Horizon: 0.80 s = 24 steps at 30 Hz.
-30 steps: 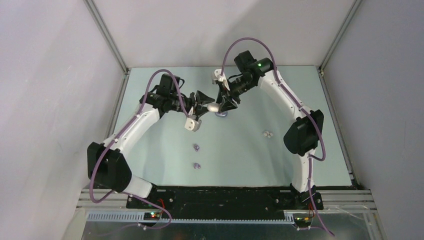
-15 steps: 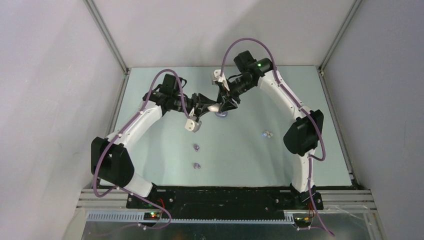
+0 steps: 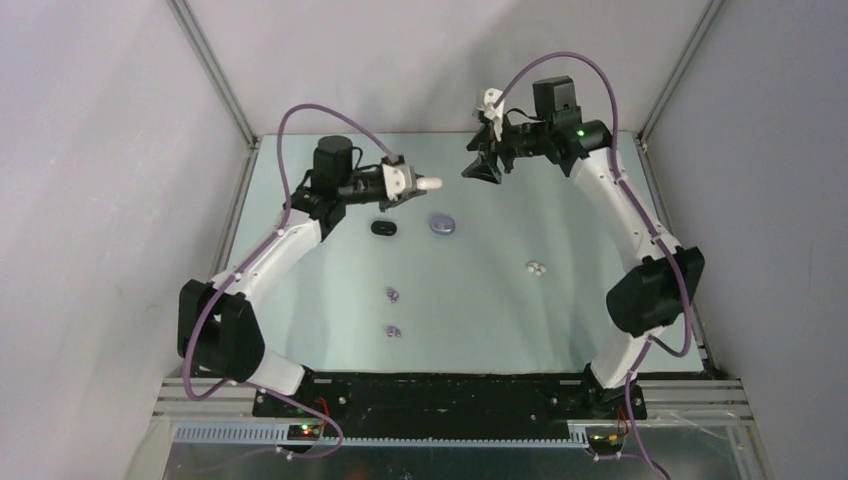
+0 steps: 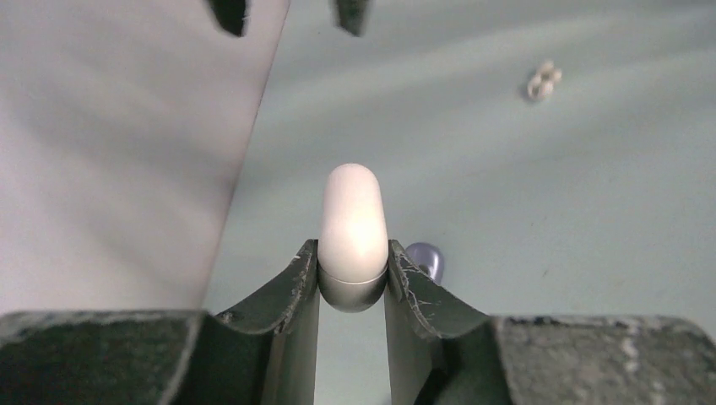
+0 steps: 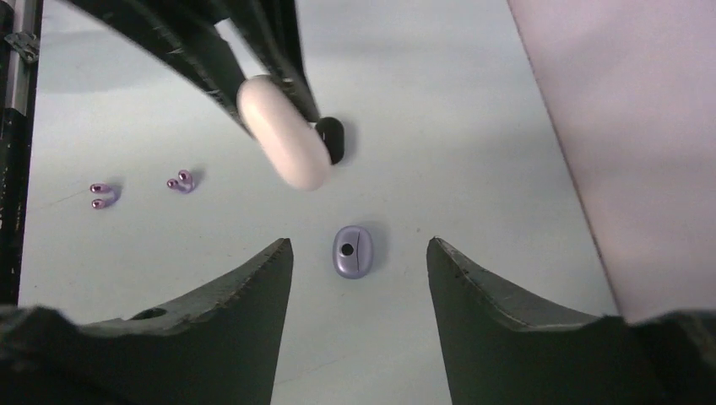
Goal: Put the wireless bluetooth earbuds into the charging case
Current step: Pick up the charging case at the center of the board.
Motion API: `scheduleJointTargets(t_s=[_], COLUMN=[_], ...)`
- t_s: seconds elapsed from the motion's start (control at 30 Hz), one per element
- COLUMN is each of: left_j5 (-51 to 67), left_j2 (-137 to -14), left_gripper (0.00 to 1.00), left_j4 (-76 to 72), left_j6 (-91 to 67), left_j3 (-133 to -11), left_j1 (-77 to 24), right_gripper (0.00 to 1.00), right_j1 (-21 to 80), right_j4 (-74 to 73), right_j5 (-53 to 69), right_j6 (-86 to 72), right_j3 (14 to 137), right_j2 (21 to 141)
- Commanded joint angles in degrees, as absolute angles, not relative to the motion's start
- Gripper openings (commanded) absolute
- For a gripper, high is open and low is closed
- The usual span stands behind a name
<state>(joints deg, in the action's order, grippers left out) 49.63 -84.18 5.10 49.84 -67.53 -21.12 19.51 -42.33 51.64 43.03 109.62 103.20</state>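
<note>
The counter (image 3: 600, 300) was found carrying nearly everything loose. The left end effector (image 4: 353, 251) was clenched on the white case (image 4: 353, 221), gripped at its lower end and held up off the counter. The right end effector (image 3: 485, 170) was spread wide and empty, raised near the far edge and apart from the left one. A lavender case (image 3: 441, 224) and a black case (image 3: 383, 228) were laid flat below them.

No earbud could be judged as seated. The white earbuds (image 3: 538, 268) were lying together toward the right, the lavender earbuds (image 3: 393, 294) in two spots nearer the bases. The held case looked shut, so opening, picking and seating were all judged undone.

The case's seam was shown only by the left wrist view. The dark dot on the lavender case was shown by both wrist views. The whole spread was given only from above.
</note>
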Motion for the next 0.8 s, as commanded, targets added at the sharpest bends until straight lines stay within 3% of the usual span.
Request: scheduleJointTargets(t_s=[0.0, 0.13, 0.77], left_j5=[51.25, 55.09, 56.53], left_j2=[-82.71, -84.75, -85.89], left_gripper=[0.0, 0.0, 0.0], left_j4=[1.19, 3.64, 14.75], left_j6=[24.48, 20.48, 26.78], left_j3=[-72.91, -76.22, -80.86], left_j1=[-19.68, -18.29, -18.28], right_gripper=[0.61, 0.57, 0.54], right_j1=[22.67, 25.24, 29.36], right_j4=[-35.3, -42.4, -40.88], right_j5=[48.9, 48.55, 50.19], right_j6=[43.67, 47.75, 49.16], right_j3=[105.81, 110.1, 111.12], right_j2=[97.92, 101.29, 101.8])
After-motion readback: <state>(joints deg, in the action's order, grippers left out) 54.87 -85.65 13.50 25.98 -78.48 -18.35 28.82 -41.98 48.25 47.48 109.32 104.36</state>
